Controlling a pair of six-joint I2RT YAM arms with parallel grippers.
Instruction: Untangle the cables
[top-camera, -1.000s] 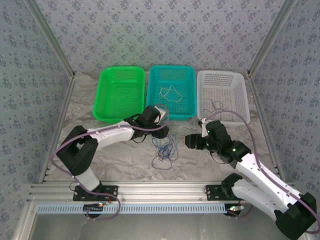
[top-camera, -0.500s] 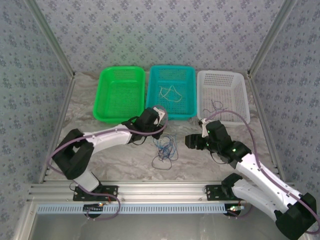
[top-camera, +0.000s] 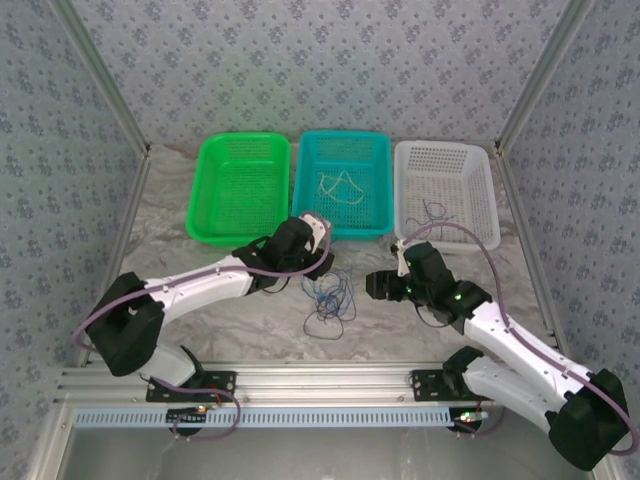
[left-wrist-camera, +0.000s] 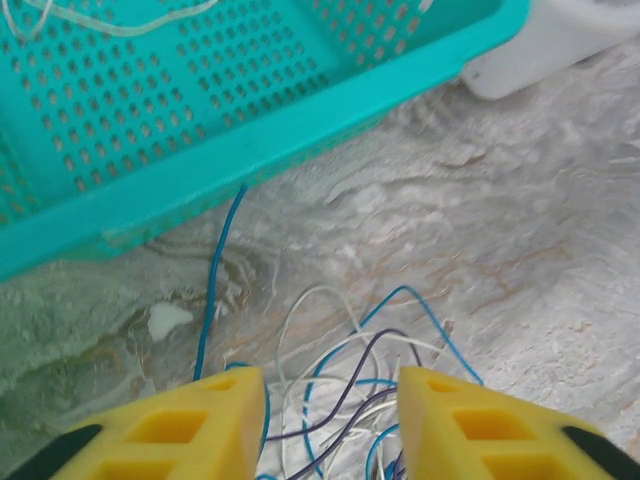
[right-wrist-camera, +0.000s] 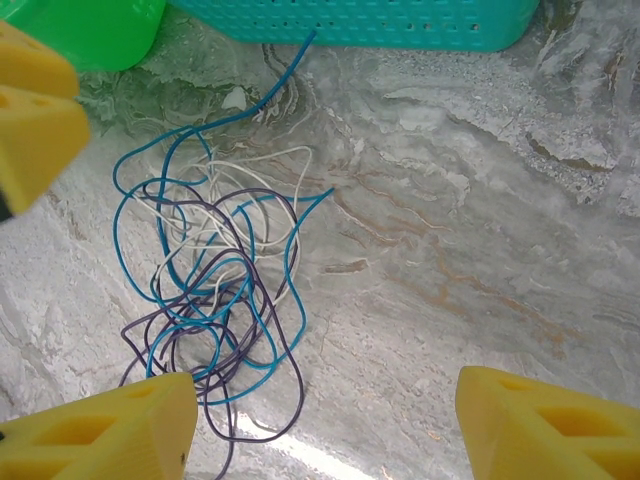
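From overhead, the cables (top-camera: 328, 298) are too fine for me to separate strand by strand. The left wrist view cuts the tangle off at the frame edge, behind the left gripper (left-wrist-camera: 332, 405). Its fingers stand apart with strands showing between them, clamping nothing. The right gripper (right-wrist-camera: 325, 420) is spread wide near the heap and holds nothing.

Surface: grey marbled table (top-camera: 230, 325), with patterned wallpaper (top-camera: 320, 60) around it.

Count: one tangle of blue, white and dark strands on the table, just in front of the teal basket (top-camera: 340, 135). There are three baskets in all, the others being the green basket (top-camera: 197, 195) and the white basket (top-camera: 443, 146).
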